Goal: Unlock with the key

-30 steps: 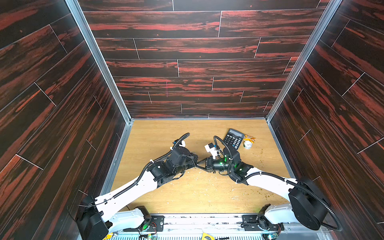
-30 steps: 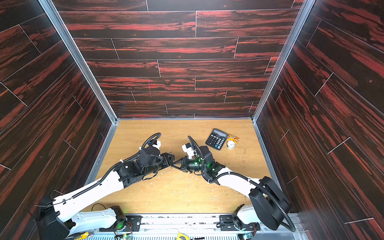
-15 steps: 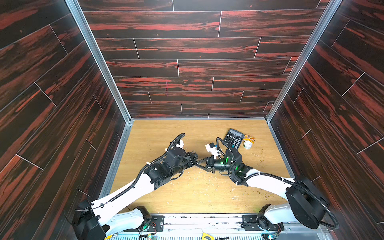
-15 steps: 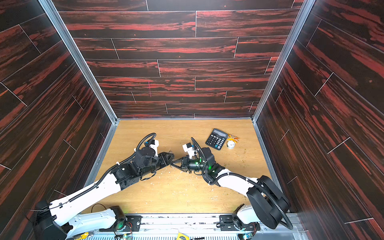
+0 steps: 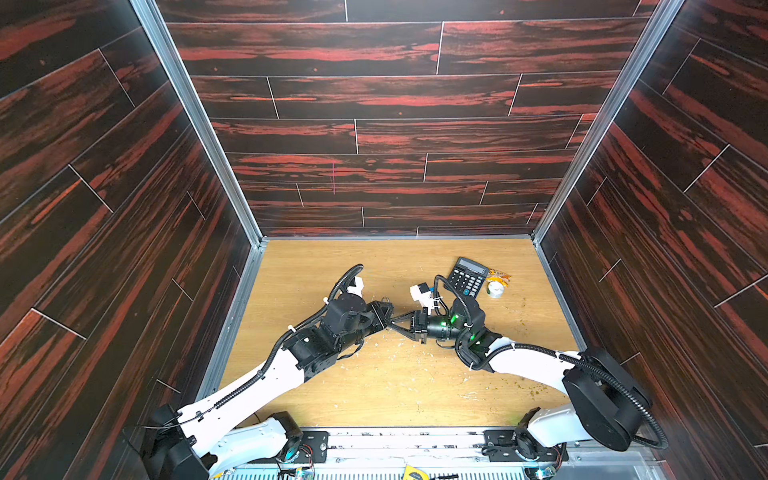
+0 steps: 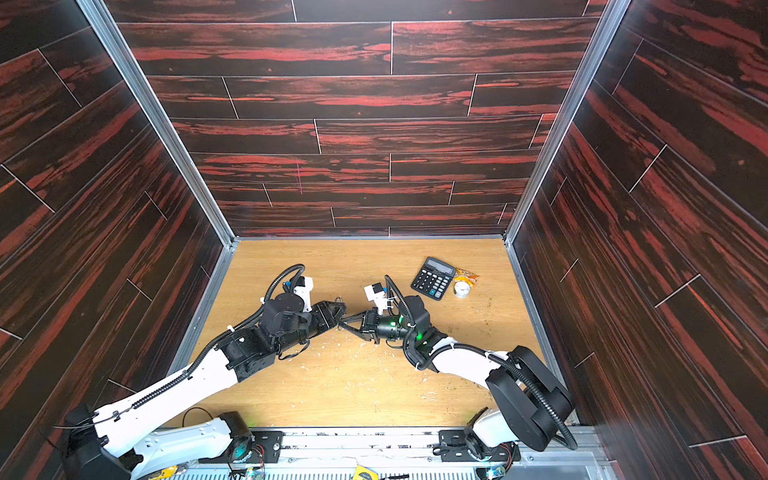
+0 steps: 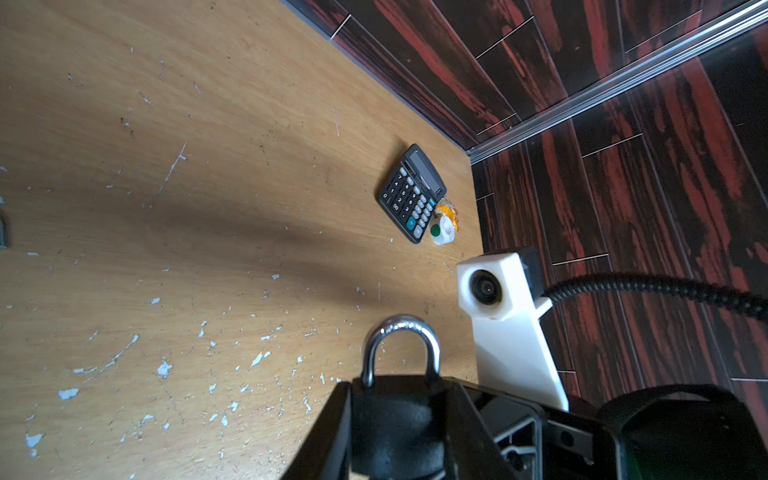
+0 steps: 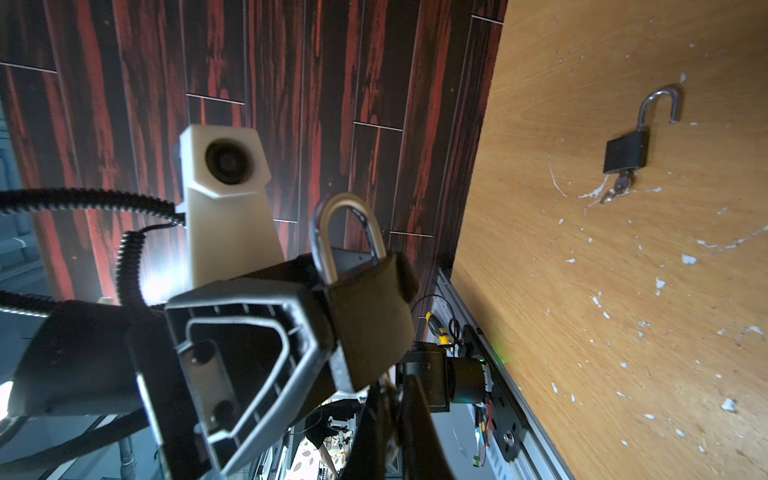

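My left pincer [image 5: 383, 313] is part way open and squeezes a black padlock [image 7: 395, 424] by its two narrow sides. One finger [image 8: 257, 340] shows well in the right wrist view, pressed on the lock's body. The padlock is held up off the tabletop [image 5: 374, 386].

The lock's long way runs across the left pincer's fingers. Its shiny loop [image 7: 401, 323] is pushed in and closed. The loop sticks out on the side where that arm's wrist camera [image 8: 226, 166] sits. The flat bottom end points the other way.

My right pincer [image 5: 395, 325] is pinched tight shut. Its tips sit right at the bottom end of the lock, nose to nose with the left pincer. What they pinch is too dark and blurry to tell.

A second padlock [image 8: 625, 151] lies flat on the tabletop, well apart from both pincers. Its loop is swung open and a key [image 8: 619, 185] sticks out of its bottom.

A calculator [image 5: 467, 278] lies beyond the right pincer.
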Available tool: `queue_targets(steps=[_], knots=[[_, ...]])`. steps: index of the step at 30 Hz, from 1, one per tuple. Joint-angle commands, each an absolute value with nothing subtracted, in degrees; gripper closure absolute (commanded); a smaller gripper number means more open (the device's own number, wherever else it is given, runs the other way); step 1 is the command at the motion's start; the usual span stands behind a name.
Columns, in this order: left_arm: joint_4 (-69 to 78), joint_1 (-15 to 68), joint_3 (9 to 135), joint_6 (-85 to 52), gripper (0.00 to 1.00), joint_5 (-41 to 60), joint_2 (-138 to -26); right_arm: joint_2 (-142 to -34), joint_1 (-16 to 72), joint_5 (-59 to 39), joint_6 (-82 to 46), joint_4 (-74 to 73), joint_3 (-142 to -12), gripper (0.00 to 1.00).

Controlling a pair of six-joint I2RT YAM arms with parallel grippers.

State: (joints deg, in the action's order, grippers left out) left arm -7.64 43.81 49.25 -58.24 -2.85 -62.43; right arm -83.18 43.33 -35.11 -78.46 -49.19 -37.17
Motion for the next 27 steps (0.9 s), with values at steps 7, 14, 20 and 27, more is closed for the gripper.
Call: queue_targets(steps=[7, 14, 20, 27], knots=[[-4.9, 42.7, 46.1, -62.5, 1.00, 0.8, -63.4, -82.0, 45.7, -42.7, -79.3, -72.2, -39.8, 1.00], [-3.1, 42.6, 45.7, -63.1, 1.00, 2.5, -63.7, -82.8, 46.4, -42.6, -80.7, -74.9, -40.5, 1.00], [-2.7, 42.3, 45.8, -63.2, 1.00, 2.9, -63.8, -83.5, 46.4, -42.4, -81.0, -75.8, -40.4, 1.00], [-17.3, 42.3, 52.4, -58.5, 1.00, -1.2, -64.5, -76.2, 47.4, -33.6, -55.9, -34.0, -44.8, 1.00]])
